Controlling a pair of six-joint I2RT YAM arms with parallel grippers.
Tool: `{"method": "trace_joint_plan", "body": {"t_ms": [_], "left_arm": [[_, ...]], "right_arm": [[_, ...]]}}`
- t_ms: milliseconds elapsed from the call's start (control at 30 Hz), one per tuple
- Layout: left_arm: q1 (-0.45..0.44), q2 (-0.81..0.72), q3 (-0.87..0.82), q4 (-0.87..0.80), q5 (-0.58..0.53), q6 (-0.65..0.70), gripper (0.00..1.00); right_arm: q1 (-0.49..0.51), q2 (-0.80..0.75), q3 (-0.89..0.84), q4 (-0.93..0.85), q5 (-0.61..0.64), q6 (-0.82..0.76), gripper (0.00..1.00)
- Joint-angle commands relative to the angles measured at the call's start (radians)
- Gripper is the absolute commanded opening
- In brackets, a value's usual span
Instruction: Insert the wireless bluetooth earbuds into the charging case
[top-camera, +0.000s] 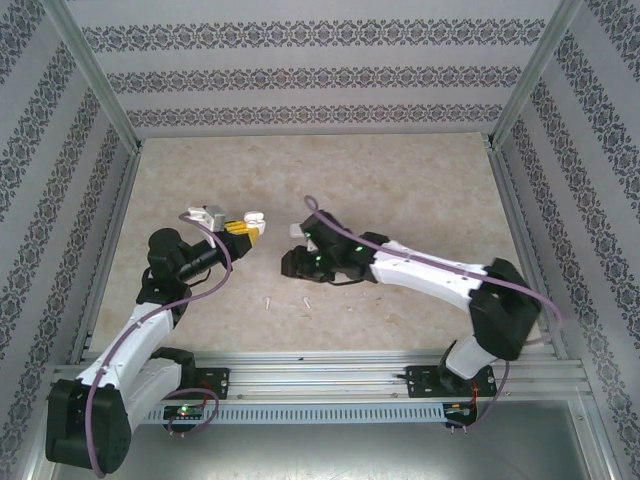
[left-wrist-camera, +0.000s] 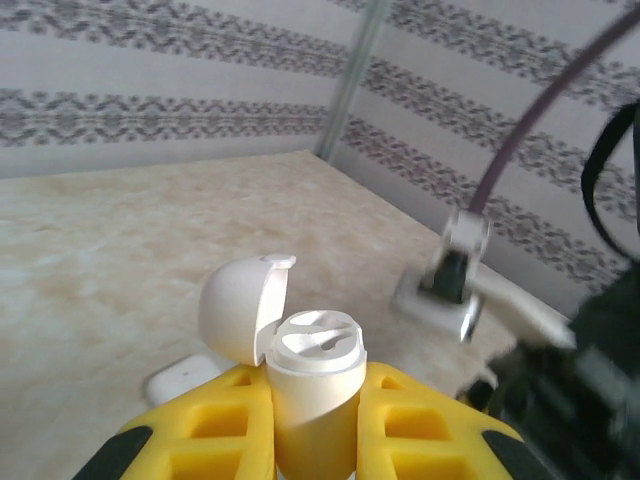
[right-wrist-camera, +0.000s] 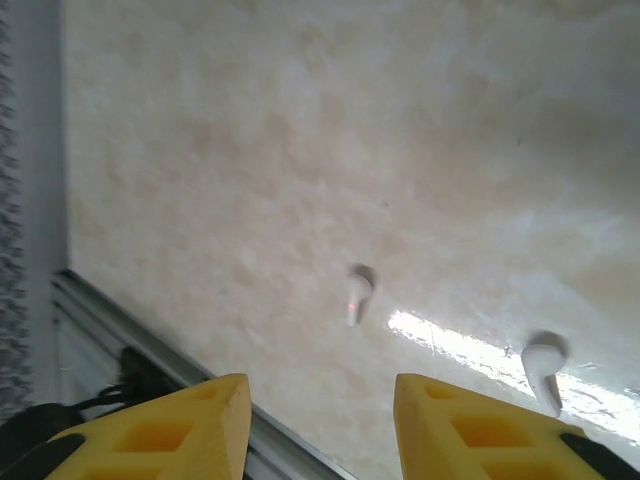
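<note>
Top view: at centre-left, the left gripper (top-camera: 243, 229) is clamped on a small white rounded plastic charging case (top-camera: 254, 216). Two tiny white stemmed plastic earbuds (top-camera: 268, 301) lie below centre on the beige marbled table (top-camera: 400, 180).

Left wrist: the case's lid (left-wrist-camera: 240, 310) stands hinged open.

Right wrist: the right gripper (right-wrist-camera: 318, 395) is spread wide and holds nothing. The earbuds lie at centre and lower right.

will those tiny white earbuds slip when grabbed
Likely light: the tiny white plastic earbud looks small beside the right tool. Its rounded head may slip or pivot; the glossy beige table could let it skid.
</note>
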Motion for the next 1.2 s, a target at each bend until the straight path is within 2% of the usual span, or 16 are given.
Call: {"method": "trace_joint_plan", "body": {"t_ms": [0, 133, 300, 833, 1167], "left_arm": [[0.026, -0.064, -0.01, -0.1, -0.095, 0.023, 0.0], [0.03, -0.106, -0.004, -0.162, -0.144, 0.057, 0.0], [0.03, -0.12, -0.001, -0.179, -0.152, 0.074, 0.0], [0.031, -0.148, 0.013, -0.24, -0.149, 0.114, 0.0], [0.03, -0.15, -0.009, -0.158, -0.084, 0.088, 0.0]], "right_arm": [[0.033, 0.114, 0.091, -0.06, 0.02, 0.032, 0.42], [0.054, 0.237, 0.169, -0.095, -0.027, 0.034, 0.41], [0.076, 0.332, 0.26, -0.18, -0.049, 0.007, 0.41], [0.099, 0.478, 0.407, -0.291, -0.095, -0.046, 0.38], [0.098, 0.541, 0.452, -0.3, -0.111, -0.055, 0.35]]}}
